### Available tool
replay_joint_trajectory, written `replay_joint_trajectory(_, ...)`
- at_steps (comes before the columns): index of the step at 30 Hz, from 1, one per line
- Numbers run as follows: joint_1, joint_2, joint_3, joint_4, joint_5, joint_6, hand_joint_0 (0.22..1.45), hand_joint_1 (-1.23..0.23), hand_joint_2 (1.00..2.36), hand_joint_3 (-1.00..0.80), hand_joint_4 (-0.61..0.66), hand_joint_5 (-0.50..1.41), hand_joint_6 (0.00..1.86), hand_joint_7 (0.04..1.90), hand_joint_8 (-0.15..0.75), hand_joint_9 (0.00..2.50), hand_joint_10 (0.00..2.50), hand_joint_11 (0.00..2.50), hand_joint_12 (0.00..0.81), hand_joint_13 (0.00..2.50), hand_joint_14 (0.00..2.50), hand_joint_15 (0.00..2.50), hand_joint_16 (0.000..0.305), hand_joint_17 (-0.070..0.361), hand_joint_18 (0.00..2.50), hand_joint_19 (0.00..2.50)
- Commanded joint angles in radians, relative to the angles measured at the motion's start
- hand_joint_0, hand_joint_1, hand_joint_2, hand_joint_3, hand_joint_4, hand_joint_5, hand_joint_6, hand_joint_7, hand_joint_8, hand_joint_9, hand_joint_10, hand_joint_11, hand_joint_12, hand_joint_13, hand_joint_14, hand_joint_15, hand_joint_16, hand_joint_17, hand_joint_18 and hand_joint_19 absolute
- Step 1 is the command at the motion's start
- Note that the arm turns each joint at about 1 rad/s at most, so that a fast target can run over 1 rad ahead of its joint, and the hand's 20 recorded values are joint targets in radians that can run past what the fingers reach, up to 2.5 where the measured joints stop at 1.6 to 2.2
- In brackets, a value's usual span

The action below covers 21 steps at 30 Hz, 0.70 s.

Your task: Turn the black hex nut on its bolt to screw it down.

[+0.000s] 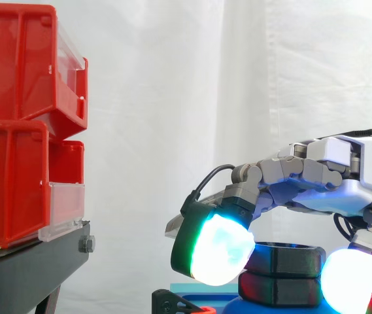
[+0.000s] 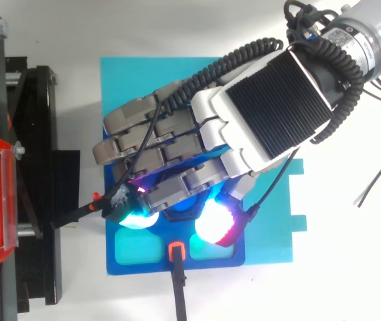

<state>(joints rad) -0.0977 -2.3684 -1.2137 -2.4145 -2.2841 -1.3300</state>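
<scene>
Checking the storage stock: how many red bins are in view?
2, stacked at the side view's left on the black stand: an upper red bin and a lower red bin beneath it. More may be hidden past the edge.

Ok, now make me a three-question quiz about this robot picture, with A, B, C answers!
1. Where are the red bins?
A) left, on the black stand
B) on the floor
C) on the ceiling

2. What colour is the board under the hand?
A) yellow
B) blue
C) pink

3. What are the hand's fingers doing?
A) lying flat
B) gripping a bin
C) curling round the black hex nut

1 A: they sit on the stand, left in the side view.
2 B: the top view shows it blue.
3 C: glowing pads flank the nut.
</scene>
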Motion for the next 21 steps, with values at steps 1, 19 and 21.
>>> replay_joint_trajectory(1, 0.000, 0.000, 0.000, 0.000, 0.000, 0.000, 0.59, -0.57, 1.01, -0.34, 0.22, -0.17, 0.58, 0.95, 0.273, 0.55, 0.01, 0.39, 0.315, 0.49, 0.01, 0.17, 0.042, 0.094, 0.40, 0.25)
replay_joint_trajectory(19, -0.005, 0.000, 0.000, 0.014, 0.000, 0.000, 0.56, -0.65, 1.01, -0.38, 0.21, -0.18, 0.66, 0.85, 0.273, 0.56, 0.01, 0.43, 0.321, 0.51, 0.01, 0.19, 0.043, 0.096, 0.42, 0.25)
replay_joint_trajectory(21, -0.005, 0.000, 0.000, 0.014, 0.000, 0.000, 0.53, -0.63, 1.00, -0.43, 0.23, -0.18, 0.62, 0.88, 0.284, 0.56, 0.01, 0.42, 0.329, 0.51, 0.01, 0.19, 0.044, 0.100, 0.43, 0.25)
